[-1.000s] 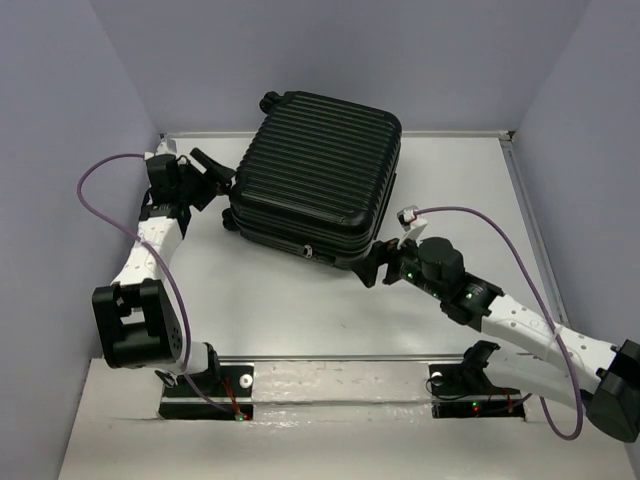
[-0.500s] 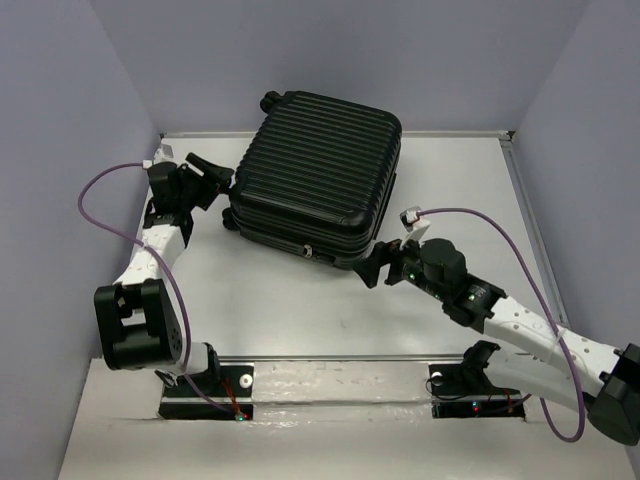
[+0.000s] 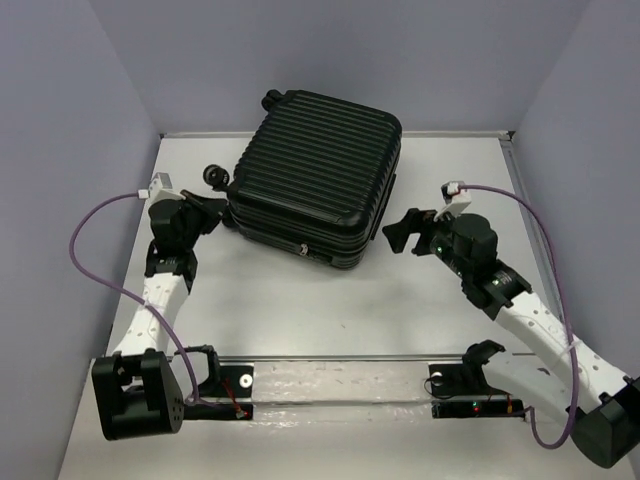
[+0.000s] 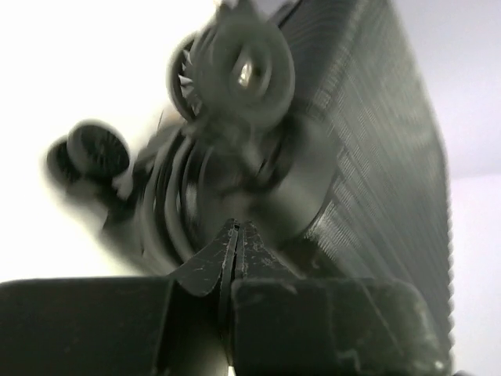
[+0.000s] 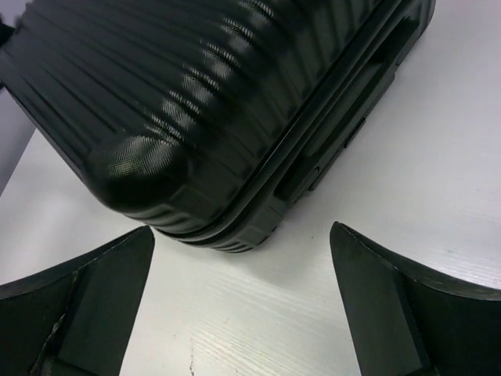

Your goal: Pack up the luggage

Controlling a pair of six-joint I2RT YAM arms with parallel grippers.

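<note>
The luggage (image 3: 320, 175) is a black ribbed hard-shell suitcase lying shut at the back of the table. My left gripper (image 3: 218, 205) is shut with nothing between its fingers, its tips right at the suitcase's left corner, just below a caster wheel (image 3: 212, 175). In the left wrist view the closed fingertips (image 4: 235, 229) point up at that blurred wheel (image 4: 243, 70) and the ribbed shell (image 4: 376, 141). My right gripper (image 3: 398, 232) hangs open beside the suitcase's near right corner, clear of it. In the right wrist view that corner (image 5: 196, 117) sits just beyond the spread right gripper (image 5: 242, 229).
The white table (image 3: 300, 300) is walled by purple panels on the left, right and back. A second caster wheel (image 3: 270, 100) sticks out at the suitcase's far corner. Purple cables loop off both wrists.
My left gripper has shut and pulled back toward the near side, down along the suitcase's left corner. My right gripper has drawn away from the near corner to the right and opened slightly wider.
</note>
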